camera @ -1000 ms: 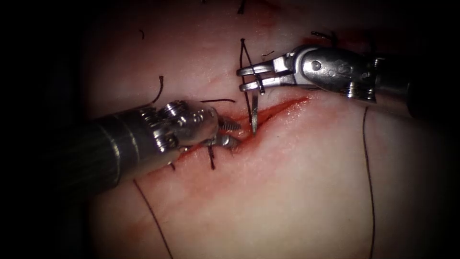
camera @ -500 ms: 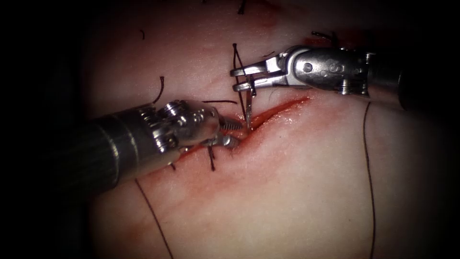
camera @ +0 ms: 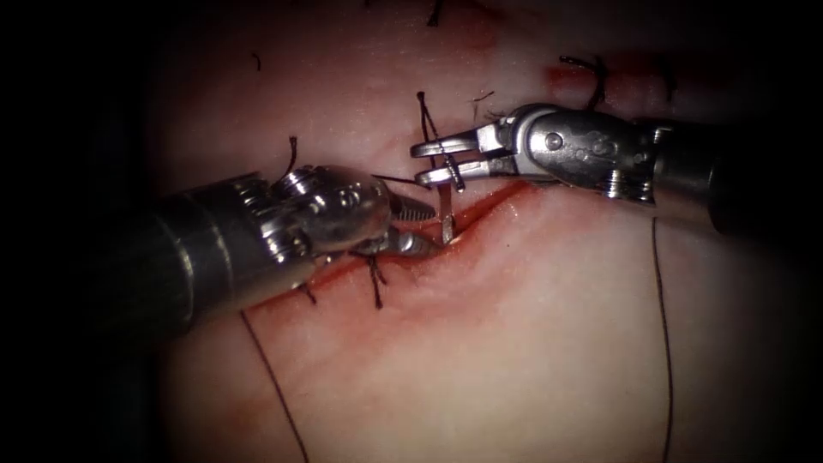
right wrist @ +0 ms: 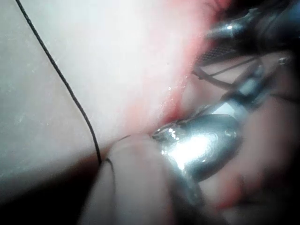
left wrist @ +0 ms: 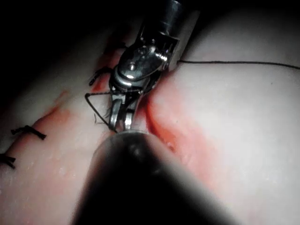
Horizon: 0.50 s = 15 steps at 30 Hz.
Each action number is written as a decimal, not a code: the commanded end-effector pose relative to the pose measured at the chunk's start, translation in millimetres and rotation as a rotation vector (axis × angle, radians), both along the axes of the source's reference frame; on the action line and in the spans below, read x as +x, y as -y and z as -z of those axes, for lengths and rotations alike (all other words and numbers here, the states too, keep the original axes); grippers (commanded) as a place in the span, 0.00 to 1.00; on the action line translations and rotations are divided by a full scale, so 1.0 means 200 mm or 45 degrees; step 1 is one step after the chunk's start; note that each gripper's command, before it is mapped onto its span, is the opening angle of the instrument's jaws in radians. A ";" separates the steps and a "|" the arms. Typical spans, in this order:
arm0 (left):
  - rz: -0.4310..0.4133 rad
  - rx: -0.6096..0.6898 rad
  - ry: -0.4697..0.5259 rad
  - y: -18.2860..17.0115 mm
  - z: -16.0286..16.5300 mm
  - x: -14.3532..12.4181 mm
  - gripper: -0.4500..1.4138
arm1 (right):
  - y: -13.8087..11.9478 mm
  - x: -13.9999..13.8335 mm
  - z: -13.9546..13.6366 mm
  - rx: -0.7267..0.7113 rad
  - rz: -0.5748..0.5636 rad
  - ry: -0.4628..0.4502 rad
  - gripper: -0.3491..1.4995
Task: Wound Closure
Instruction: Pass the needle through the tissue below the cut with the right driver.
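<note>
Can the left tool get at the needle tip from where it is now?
Probably yes. The left tool, jaws open, lies at the cut beside the tip of the needle, which the right tool holds upright; nothing stands between them.

On the tissue (camera: 514,343), the cut (camera: 489,201) runs from eight o'clock to two o'clock. The left end effector (camera: 411,225) lies at its nine o'clock, the right end effector (camera: 433,160) at twelve, the needle (camera: 447,214) between them.

both hands (camera: 426,160) crowd the cut (camera: 506,193); right tissue (camera: 531,343) open.
</note>
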State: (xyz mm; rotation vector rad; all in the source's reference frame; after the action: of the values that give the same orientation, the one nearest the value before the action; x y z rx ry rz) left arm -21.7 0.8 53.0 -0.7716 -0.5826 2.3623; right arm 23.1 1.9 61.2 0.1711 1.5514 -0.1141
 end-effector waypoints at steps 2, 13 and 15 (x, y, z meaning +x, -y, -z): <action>-0.002 -0.026 0.005 -0.004 0.002 -0.003 0.55 | -0.003 0.002 -0.002 0.007 0.001 0.012 0.00; 0.054 -0.125 -0.021 0.014 0.038 0.001 0.49 | -0.001 0.003 -0.002 -0.143 0.093 -0.007 0.00; 0.057 -0.120 -0.022 0.019 0.038 -0.002 0.48 | 0.000 0.003 -0.002 -0.149 0.105 -0.016 0.00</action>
State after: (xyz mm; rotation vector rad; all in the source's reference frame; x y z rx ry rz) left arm -21.6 -3.8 45.1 -0.7901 -0.4414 2.3688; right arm 23.0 1.6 61.3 0.1509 1.5417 -0.2616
